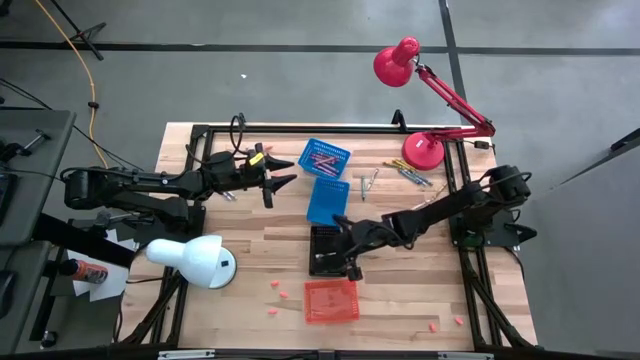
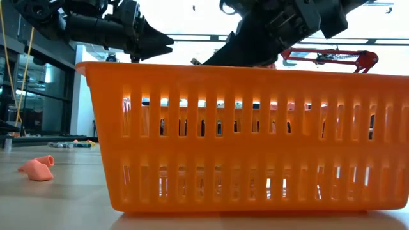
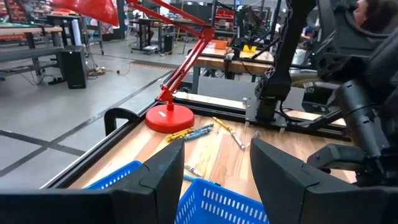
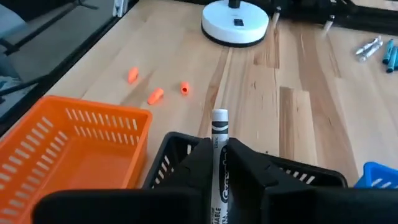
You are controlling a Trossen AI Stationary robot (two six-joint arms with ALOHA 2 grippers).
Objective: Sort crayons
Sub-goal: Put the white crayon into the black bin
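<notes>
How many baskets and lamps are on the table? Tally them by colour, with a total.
Blue baskets: 2
Black basket: 1
Orange basket: 1
Red lamp: 1
White lamp: 1
Total: 6

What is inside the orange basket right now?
The orange basket looks empty: the right wrist view shows only its bare orange floor. Its corner nearest the right end effector is hidden behind that end effector, which holds a white crayon over the black basket.
</notes>
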